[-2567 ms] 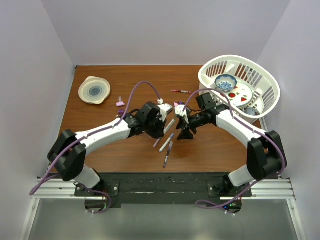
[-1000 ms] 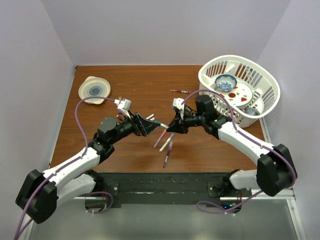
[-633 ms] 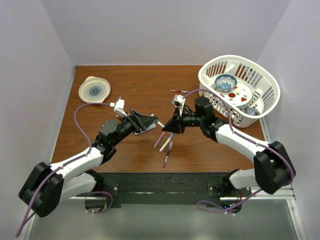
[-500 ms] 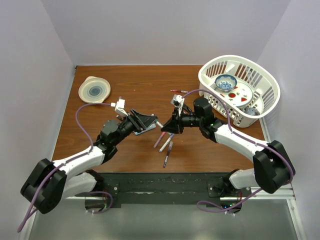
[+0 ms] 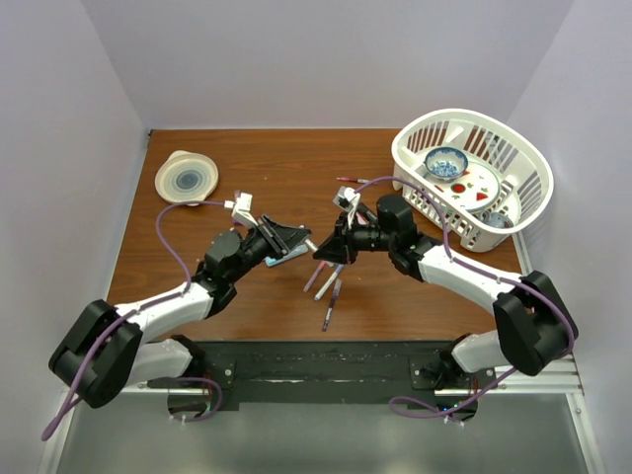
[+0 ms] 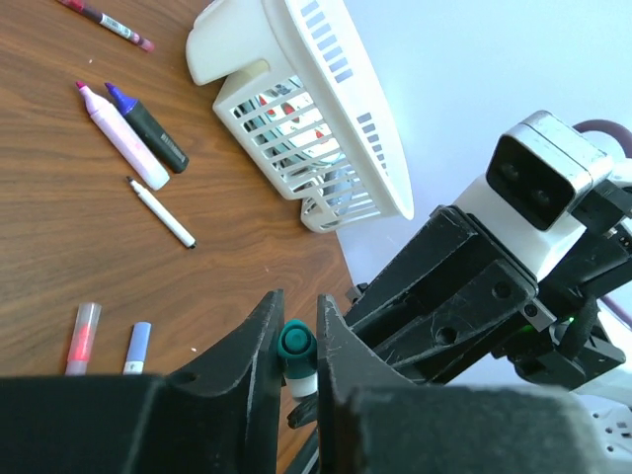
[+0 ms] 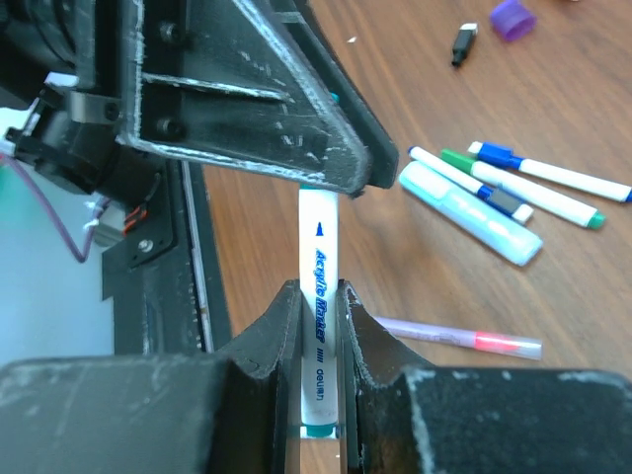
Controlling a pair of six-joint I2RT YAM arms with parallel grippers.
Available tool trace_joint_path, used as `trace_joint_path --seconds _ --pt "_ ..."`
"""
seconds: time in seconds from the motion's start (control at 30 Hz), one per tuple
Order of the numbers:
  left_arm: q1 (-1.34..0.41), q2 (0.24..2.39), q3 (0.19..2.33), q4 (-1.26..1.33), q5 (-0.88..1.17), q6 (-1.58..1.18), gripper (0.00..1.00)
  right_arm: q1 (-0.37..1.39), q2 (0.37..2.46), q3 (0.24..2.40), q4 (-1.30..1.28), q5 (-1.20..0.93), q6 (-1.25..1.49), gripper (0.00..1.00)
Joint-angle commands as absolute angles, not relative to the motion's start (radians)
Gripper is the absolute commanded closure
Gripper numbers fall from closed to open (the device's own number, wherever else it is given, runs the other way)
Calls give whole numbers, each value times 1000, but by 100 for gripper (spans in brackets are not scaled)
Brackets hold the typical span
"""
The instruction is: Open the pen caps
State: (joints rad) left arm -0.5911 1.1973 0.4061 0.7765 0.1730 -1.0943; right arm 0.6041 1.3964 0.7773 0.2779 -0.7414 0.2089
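My left gripper [image 6: 296,334] is pinched shut on the teal cap [image 6: 294,343] of a slim white-barrelled marker [image 7: 318,259], with the cap wedged between my two fingertips. White barrel runs straight on from the cap. My right gripper [image 7: 318,301] is clamped on the same marker further down its barrel. Blue print shows above my jaws, and a teal end sits at the back of them, toward my wrist. The two grippers meet nose to nose in the air over the middle of the wooden table [image 5: 276,163], and the marker spans the short gap between them.

On the table beneath lie a teal highlighter [image 7: 464,212], a green-ended pen [image 7: 523,197] and a blue-capped pen [image 7: 548,173], close together and roughly parallel. Farther off are a loose purple cap [image 7: 512,18] and a small black cap [image 7: 462,41]. A pink highlighter [image 6: 123,138] and a black highlighter [image 6: 153,126] lie side by side with bare tips, near the white basket [image 6: 306,99] at the table's far right.
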Motion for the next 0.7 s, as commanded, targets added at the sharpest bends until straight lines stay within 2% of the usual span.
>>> trace_joint_path --seconds 0.0,0.13,0.23,0.33,0.47,0.67 --pt "-595 1181 459 836 170 -1055 100 612 1407 779 285 -718 216 100" --pt "-574 1102 468 700 42 -1031 100 614 1411 782 273 -736 218 100" --pt "-490 1000 498 558 -122 -1020 100 617 1416 769 285 -761 225 100" --pt "-333 936 540 453 -201 -1060 100 629 1434 767 278 -772 213 100" --pt "-114 951 580 408 -101 -1111 100 637 1445 776 244 -770 169 100" --pt "-34 1023 572 347 -6 -1056 100 635 1422 811 158 -712 39 100"
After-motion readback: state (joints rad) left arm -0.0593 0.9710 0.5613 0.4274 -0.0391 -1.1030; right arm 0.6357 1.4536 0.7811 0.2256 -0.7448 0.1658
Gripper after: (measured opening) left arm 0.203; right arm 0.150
